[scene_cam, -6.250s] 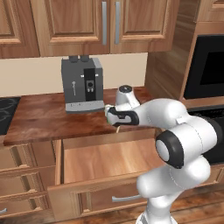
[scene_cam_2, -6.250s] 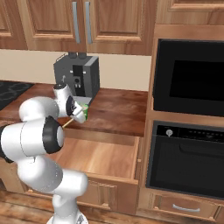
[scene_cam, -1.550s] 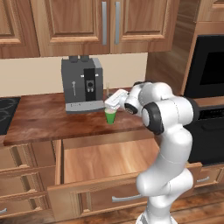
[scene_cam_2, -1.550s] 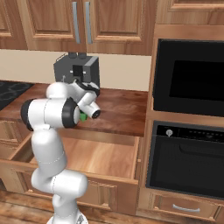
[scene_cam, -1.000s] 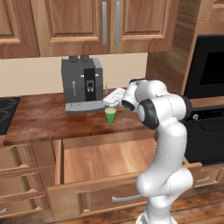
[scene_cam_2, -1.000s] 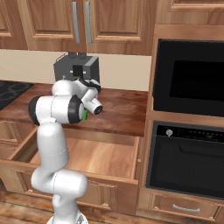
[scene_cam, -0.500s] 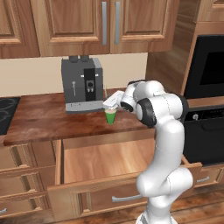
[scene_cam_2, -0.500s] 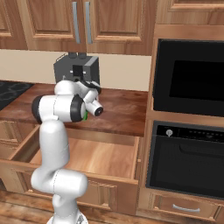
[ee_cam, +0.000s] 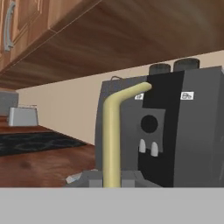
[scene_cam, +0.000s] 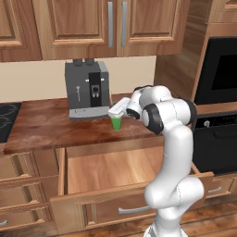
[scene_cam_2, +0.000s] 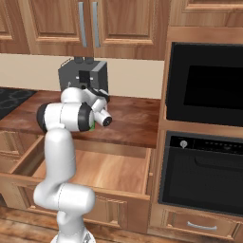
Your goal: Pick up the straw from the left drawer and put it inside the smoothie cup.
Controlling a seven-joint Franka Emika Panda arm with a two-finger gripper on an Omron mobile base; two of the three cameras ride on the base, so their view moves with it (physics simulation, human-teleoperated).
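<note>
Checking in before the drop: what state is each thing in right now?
Drawer: pulled open.
Straw: upright, bent end on top, in front of the coffee machine.
Cup: upright on the counter, under the hand.
Gripper: shut, above the cup.
Upper cabinet doors: closed.

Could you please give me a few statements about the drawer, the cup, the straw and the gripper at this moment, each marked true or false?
1. The left drawer stands pulled open. True.
2. The smoothie cup lies on its side inside the drawer. False: it stands upright on the counter, near the coffee machine.
3. The gripper is over the cup. True.
4. The jaws are spread wide with nothing between them. False: they are shut on the straw.
5. The straw's bent end points at the floor. False: in the hand view the bend is at the top.
</note>
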